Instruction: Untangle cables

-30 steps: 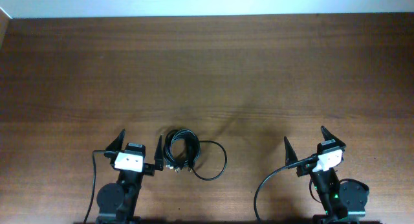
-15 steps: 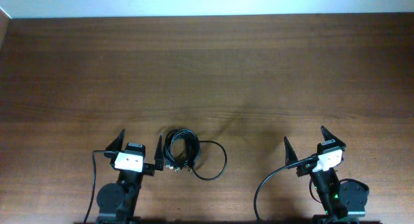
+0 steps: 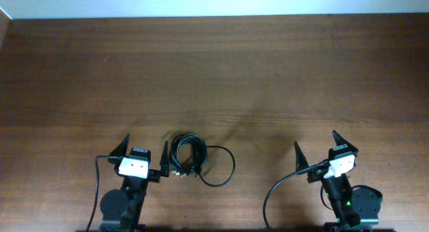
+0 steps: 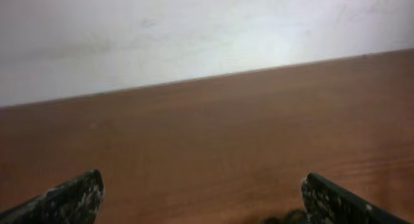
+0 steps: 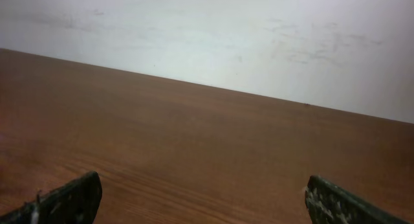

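Note:
The cables (image 3: 190, 157) lie as one small black coiled bundle on the wooden table, with one wider loop (image 3: 224, 166) trailing to the right and plug ends at the bundle's near side. My left gripper (image 3: 145, 150) is open and empty, its right finger just left of the bundle. In the left wrist view a dark bit of the cables (image 4: 284, 218) shows at the bottom edge beside the right fingertip (image 4: 323, 195); the gripper (image 4: 202, 201) holds nothing. My right gripper (image 3: 316, 149) is open and empty, well right of the cables. The right wrist view shows the gripper (image 5: 204, 201) over bare wood.
The brown wooden table (image 3: 214, 78) stretches away to a white wall (image 3: 214, 3) at its far edge. A thick black arm wire (image 3: 278, 188) curves by the right arm base. Both arm bases sit at the near edge.

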